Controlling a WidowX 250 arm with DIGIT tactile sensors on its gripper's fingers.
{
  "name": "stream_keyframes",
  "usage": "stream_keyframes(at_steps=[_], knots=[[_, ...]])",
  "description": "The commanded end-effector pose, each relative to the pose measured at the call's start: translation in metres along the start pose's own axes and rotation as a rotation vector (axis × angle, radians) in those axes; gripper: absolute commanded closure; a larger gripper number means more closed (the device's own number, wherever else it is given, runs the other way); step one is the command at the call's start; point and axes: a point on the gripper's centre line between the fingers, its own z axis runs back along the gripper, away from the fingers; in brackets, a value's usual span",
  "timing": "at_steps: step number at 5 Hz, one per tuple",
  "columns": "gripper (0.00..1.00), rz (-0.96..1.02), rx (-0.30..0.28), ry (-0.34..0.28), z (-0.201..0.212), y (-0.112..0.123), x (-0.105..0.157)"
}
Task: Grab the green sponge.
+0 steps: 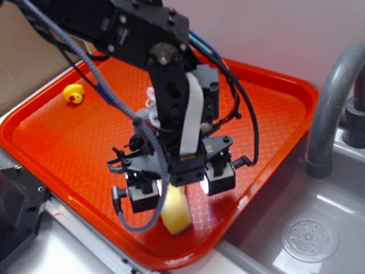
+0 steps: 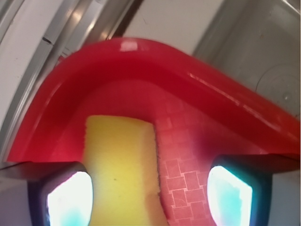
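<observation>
The green sponge (image 1: pixel 175 210) is a yellow-lime foam wedge lying on the orange tray (image 1: pixel 68 142) near its front corner. My gripper (image 1: pixel 179 191) hangs right over it, open, with the sponge between the two fingers. In the wrist view the green sponge (image 2: pixel 120 169) sits against the left finger (image 2: pixel 68 200), while a strip of bare tray floor separates it from the right finger (image 2: pixel 230 195). The arm hides the sponge's upper end in the exterior view.
A yellow rubber duck (image 1: pixel 73 93) sits at the tray's far left. Something pink and grey (image 1: pixel 151 97) peeks out behind the arm. A grey sink basin with a drain (image 1: pixel 308 240) and a faucet pipe (image 1: pixel 328 103) lie to the right. The tray rim (image 2: pixel 155 56) curves just ahead.
</observation>
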Motion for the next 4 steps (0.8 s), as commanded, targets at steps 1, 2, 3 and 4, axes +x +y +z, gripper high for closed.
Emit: stream_keyframes(at_steps=[1,2,3,4], knots=[[0.0,-0.142,-0.172,0.117,-0.021,-0.038,0.003],[0.39,-0.136,-0.248,0.179,-0.019,-0.04,-0.002],[1.0,-0.12,-0.221,0.164,-0.017,-0.042,-0.004],[1.0,-0.108,-0.216,0.156,-0.017,-0.043,-0.008]])
